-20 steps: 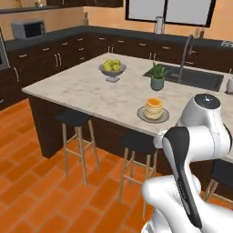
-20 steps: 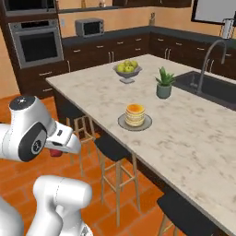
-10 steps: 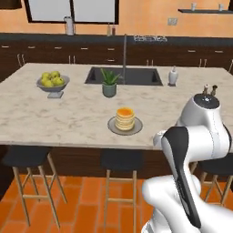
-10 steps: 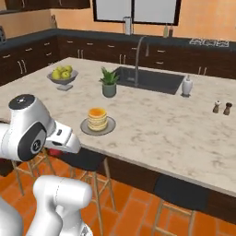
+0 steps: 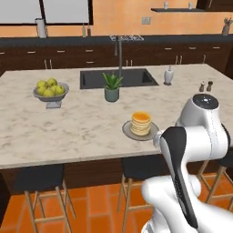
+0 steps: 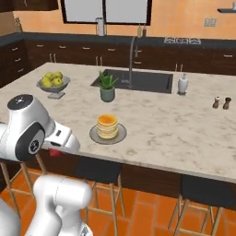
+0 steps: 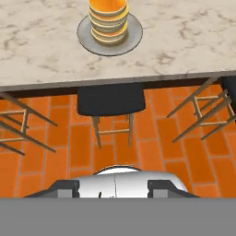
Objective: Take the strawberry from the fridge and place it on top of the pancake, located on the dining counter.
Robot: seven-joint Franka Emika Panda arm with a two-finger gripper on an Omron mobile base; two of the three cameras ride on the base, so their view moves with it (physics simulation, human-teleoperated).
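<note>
The pancake [image 5: 141, 123] is a short golden stack on a round grey plate [image 5: 129, 131], near the front edge of the beige dining counter [image 5: 82, 132]. In the right base view the pancake [image 6: 107, 126] lies right of my hand and farther in. My gripper [image 6: 56, 152] hangs low in front of the counter edge, and a bit of the red strawberry [image 6: 56, 153] shows at it, mostly hidden by the hand. The hand view looks over the counter edge at the pancake [image 7: 108, 17] ahead. The fridge is out of view.
A bowl of yellow-green fruit [image 5: 51, 88] stands at the counter's left, with a potted plant [image 5: 111, 87] in front of the black sink [image 5: 119, 78]. A soap bottle [image 5: 169, 75] and two shakers [image 5: 205, 86] stand at the right. Black stools [image 7: 110, 100] sit under the counter edge.
The whole picture has shifted: the base has swung round, so the counter is now seen square-on and nearer. The arm keeps the same folded pose.
</note>
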